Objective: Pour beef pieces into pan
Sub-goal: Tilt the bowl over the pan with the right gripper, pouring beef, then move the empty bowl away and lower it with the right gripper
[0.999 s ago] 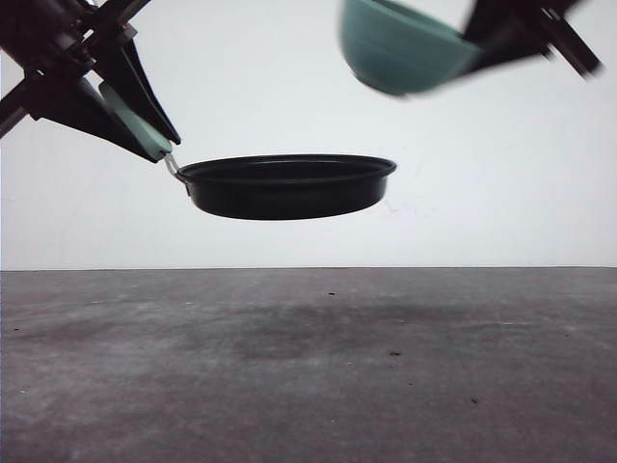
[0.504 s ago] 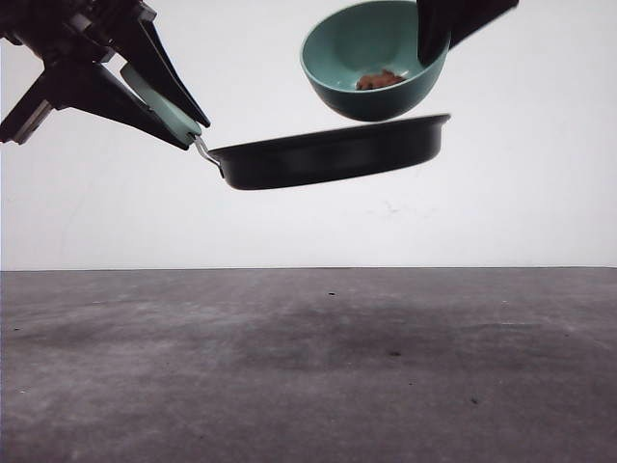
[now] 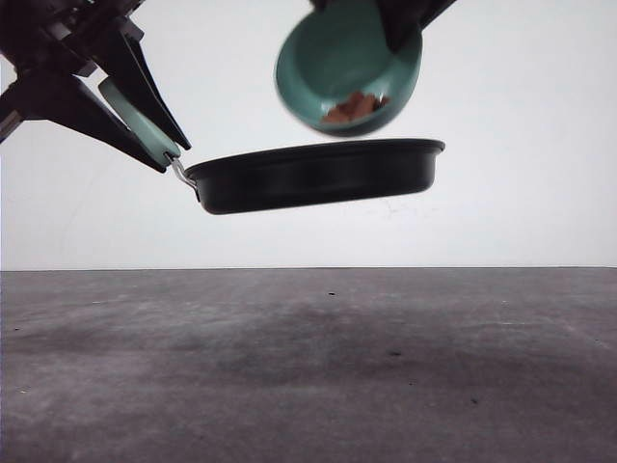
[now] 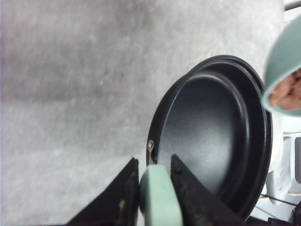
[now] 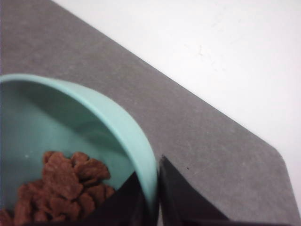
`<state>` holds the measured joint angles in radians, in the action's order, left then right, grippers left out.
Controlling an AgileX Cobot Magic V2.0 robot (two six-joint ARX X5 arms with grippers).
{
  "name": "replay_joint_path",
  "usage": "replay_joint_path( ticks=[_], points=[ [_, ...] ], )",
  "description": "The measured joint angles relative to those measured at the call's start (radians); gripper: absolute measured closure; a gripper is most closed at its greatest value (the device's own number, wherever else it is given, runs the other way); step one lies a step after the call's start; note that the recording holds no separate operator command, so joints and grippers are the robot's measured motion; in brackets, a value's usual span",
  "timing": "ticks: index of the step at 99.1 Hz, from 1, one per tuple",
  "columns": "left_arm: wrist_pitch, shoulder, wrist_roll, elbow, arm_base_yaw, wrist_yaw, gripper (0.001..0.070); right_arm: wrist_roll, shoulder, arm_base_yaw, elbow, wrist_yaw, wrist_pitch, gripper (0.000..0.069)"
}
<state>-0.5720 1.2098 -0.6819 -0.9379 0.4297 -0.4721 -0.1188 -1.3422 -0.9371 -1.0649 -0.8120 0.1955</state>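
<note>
Left end effector [image 3: 145, 121] clamped on the mint-green handle [image 4: 159, 197] of the pan [image 3: 313, 176], held in the air well above the grey desk [image 3: 308, 367]; right end effector [image 5: 157, 188] clamped on the rim of a teal bowl [image 3: 342, 63], tilted steeply just above the pan; beef pieces [image 3: 354, 106] heaped against the bowl's lower lip, none visible in the pan's black interior in the left wrist view.
</note>
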Motion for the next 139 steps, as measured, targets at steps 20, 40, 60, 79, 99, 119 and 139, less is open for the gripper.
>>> replay_joint_path(
  ticks=[20,40,60,79,99,119,139],
  points=[
    [-0.033,0.0,0.0,-0.02,0.0,0.001,0.0649,-0.201,-0.001,-0.085,0.126,-0.023,-0.253,0.0676],
    [-0.061,0.001,0.007,-0.061,-0.001,0.001,0.0649,-0.463,-0.001,-0.126,0.169,0.001,-0.488,0.0676],
    [-0.084,0.001,0.011,-0.088,-0.009,0.002,0.0649,-0.644,-0.001,-0.129,0.175,0.009,-0.59,0.0676],
    [-0.104,0.001,0.016,-0.088,-0.009,0.002,0.0649,-0.785,-0.001,-0.121,0.175,0.051,-0.729,0.0676],
    [-0.13,0.001,0.035,-0.088,-0.009,0.004,0.0649,-0.901,-0.001,-0.107,0.175,0.109,-0.735,0.0676],
    [-0.132,0.001,0.038,-0.088,-0.009,0.009,0.0649,-0.998,-0.001,-0.089,0.176,0.154,-0.838,0.0676],
    [-0.13,0.001,0.043,-0.088,-0.012,0.019,0.0649,-1.038,-0.001,-0.089,0.176,0.165,-0.865,0.0676]
  ],
)
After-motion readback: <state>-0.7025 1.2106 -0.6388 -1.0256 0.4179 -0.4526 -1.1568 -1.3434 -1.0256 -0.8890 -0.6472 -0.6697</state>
